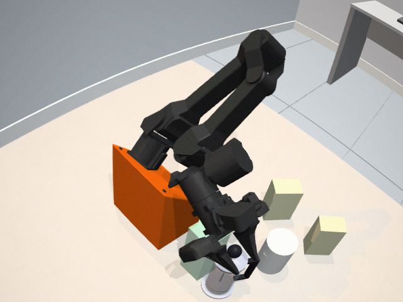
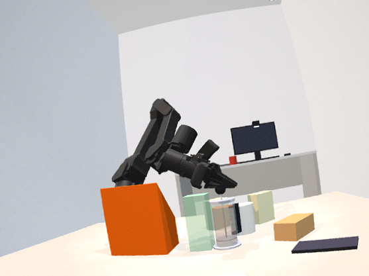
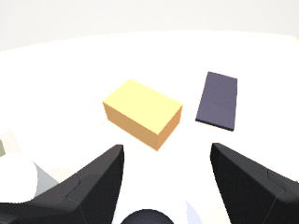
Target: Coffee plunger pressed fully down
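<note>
The coffee press (image 1: 220, 283) (image 2: 225, 221) stands upright, with its black handle (image 1: 251, 270) (image 2: 237, 218) toward the white cylinder. Its plunger disc (image 2: 227, 240) is low in the glass, near the base. The black round knob (image 1: 234, 250) (image 2: 220, 190) (image 3: 147, 218) sits a little above the lid, with a short piece of rod showing between them. My gripper (image 1: 247, 266) (image 2: 233, 184) (image 3: 167, 151) is open, its fingers on either side of the knob and apart from it. The fingertips reach out past the knob. The knob's lower part is cut off in the wrist view.
A pale green block (image 1: 196, 267) (image 2: 199, 222) stands close beside the press. The white cylinder (image 1: 276, 257) (image 2: 247, 217) (image 3: 16, 179) is on the handle side, with two yellowish blocks (image 1: 283, 204) (image 1: 325, 240) beyond. An orange-yellow block (image 2: 293, 227) (image 3: 142, 112) and dark slab (image 2: 324, 244) (image 3: 219, 100) lie farther out.
</note>
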`<state>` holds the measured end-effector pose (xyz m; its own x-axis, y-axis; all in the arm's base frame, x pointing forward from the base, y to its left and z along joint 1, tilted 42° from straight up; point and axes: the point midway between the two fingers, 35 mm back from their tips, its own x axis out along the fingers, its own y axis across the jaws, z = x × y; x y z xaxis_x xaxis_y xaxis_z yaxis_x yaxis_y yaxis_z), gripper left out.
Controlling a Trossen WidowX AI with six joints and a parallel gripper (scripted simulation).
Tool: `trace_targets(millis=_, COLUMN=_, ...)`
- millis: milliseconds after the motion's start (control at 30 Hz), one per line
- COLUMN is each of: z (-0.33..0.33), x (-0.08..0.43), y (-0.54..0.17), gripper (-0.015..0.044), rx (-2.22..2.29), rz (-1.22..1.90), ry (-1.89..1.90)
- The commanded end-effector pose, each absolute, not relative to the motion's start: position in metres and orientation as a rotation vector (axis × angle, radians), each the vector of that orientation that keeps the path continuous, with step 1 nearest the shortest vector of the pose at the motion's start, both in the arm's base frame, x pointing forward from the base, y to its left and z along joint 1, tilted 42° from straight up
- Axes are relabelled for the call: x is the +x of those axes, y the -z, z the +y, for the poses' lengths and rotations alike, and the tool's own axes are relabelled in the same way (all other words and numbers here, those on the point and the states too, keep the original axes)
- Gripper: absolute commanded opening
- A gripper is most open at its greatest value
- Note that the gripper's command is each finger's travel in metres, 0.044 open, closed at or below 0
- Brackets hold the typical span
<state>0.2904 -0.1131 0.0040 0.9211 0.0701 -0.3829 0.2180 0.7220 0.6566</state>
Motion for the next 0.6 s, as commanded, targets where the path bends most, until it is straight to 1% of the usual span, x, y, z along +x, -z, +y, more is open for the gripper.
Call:
trace_targets(millis=0, z=-0.114, x=0.29, y=-0.003, gripper=0.0327, rx=0.762, rz=0.403, ry=0.092)
trace_targets(millis=133, z=-0.114, x=0.29, y=-0.003, gripper=0.0432, rx=0.762, rz=0.403, ry=0.092)
trace_targets(millis=167, z=-0.114, x=0.29, y=-0.003, gripper=0.044, rx=0.762, rz=0.403, ry=0.092)
trace_targets(millis=367, z=-0.121, x=0.286, y=-0.01, gripper=0.044, rx=0.76, rz=0.411, ry=0.094)
trace_targets(millis=567, z=-0.139, x=0.269, y=-0.039, gripper=0.044, rx=0.761, rz=0.425, ry=0.094)
